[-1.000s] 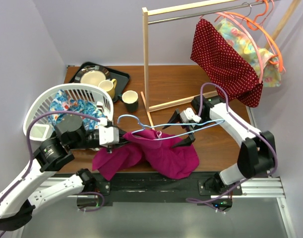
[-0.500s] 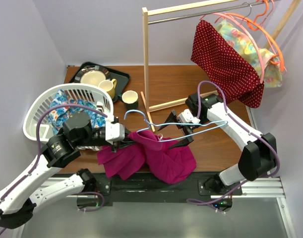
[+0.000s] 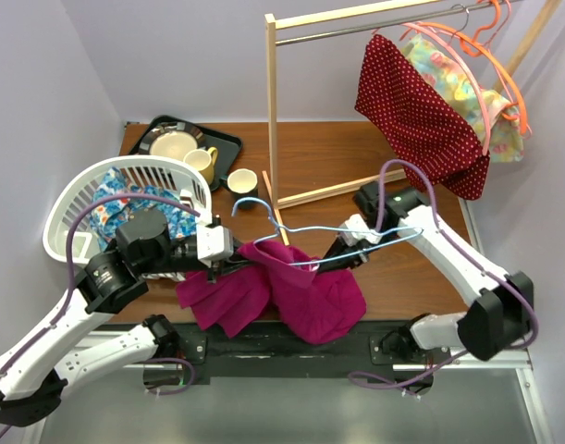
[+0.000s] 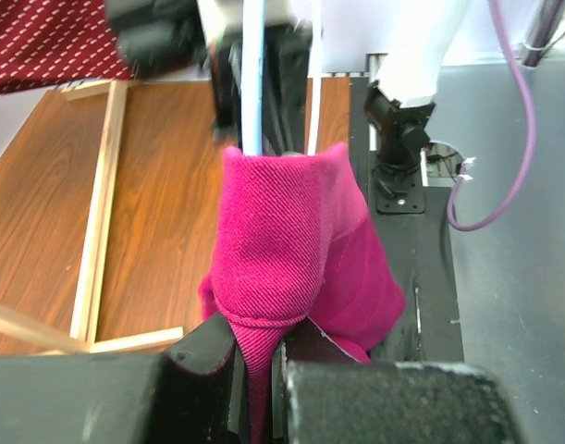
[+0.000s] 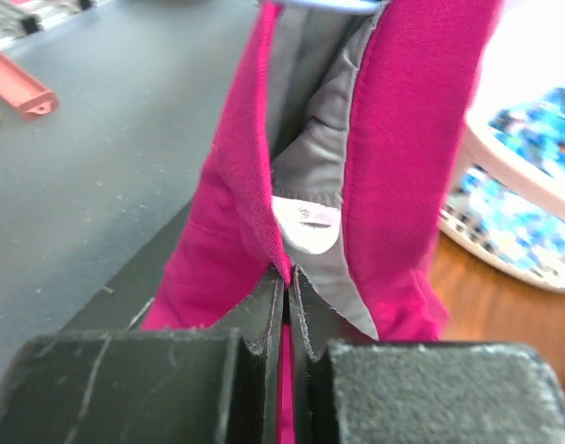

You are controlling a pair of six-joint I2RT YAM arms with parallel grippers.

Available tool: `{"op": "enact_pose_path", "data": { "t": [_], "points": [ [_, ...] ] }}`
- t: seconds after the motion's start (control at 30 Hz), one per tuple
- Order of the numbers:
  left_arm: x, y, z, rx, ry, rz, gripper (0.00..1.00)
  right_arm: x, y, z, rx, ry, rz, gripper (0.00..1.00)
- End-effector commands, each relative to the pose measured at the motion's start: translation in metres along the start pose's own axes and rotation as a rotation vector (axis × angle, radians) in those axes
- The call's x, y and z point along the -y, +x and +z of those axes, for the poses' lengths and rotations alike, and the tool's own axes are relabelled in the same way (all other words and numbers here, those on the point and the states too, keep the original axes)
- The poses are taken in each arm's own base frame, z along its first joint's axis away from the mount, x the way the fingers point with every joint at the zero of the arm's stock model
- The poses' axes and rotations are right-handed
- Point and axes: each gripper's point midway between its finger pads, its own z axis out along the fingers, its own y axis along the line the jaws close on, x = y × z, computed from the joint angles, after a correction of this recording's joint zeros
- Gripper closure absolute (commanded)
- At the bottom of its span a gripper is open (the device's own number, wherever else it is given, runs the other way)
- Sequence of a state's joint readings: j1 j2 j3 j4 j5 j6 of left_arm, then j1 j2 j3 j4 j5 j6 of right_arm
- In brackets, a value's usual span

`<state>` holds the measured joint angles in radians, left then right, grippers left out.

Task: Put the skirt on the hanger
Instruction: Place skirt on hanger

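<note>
The magenta skirt (image 3: 305,291) hangs bunched over the near table edge, its waistband lifted between my two grippers. A light-blue wire hanger (image 3: 296,231) lies across its top, hook to the left. My left gripper (image 3: 234,265) is shut on the skirt's left end; in the left wrist view the skirt (image 4: 282,231) is pinched in the gripper (image 4: 259,347), with the hanger wire (image 4: 252,83) running away above it. My right gripper (image 3: 341,260) is shut on the right end; its wrist view shows the skirt (image 5: 407,139) edge and grey lining (image 5: 310,166) clamped in the gripper (image 5: 287,296).
A white laundry basket (image 3: 125,165) with blue floral cloth sits at the left. Behind it are a black tray (image 3: 228,141) with a plate and yellow mug, and a dark cup (image 3: 242,181). A wooden clothes rack (image 3: 273,111) carries a red dotted garment (image 3: 416,116) on orange hangers.
My right gripper was open beside the hanger; it has moved to the skirt's right waistband edge and shut on it. The left gripper, still holding the skirt, shifted slightly right.
</note>
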<state>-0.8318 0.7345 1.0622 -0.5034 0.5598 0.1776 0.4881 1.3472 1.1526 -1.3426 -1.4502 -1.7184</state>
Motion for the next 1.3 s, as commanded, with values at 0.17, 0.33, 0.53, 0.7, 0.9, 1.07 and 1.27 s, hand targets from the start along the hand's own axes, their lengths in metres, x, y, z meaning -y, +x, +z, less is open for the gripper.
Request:
{"op": "enact_pose_path", "data": {
  "t": [0.17,0.33,0.53,0.7,0.9,1.07,1.27],
  "points": [
    [-0.025,-0.034,-0.030,0.170,-0.250,-0.073,1.00,-0.024,-0.007,-0.062,-0.069,0.306,0.328,1.00],
    [-0.033,-0.008,-0.025,0.144,-0.322,-0.234,1.00,-0.034,-0.012,-0.057,-0.050,0.314,0.292,1.00],
    [-0.052,0.015,-0.030,0.048,-0.470,-0.372,1.00,-0.052,0.018,-0.065,-0.265,0.334,0.161,0.99],
    [-0.044,0.052,-0.014,-0.164,-0.418,-0.447,1.00,-0.035,0.048,-0.100,-0.507,0.502,0.151,1.00],
    [-0.052,0.049,-0.014,-0.174,-0.463,-0.483,1.00,-0.021,0.058,-0.121,-0.564,0.670,0.247,1.00],
    [-0.032,0.011,-0.027,0.037,-0.368,-0.420,1.00,-0.018,0.051,-0.091,-0.336,0.571,0.424,1.00],
    [-0.004,0.008,-0.040,0.159,-0.262,-0.343,1.00,-0.011,0.024,-0.068,-0.072,0.350,0.564,1.00]
  ]
}}
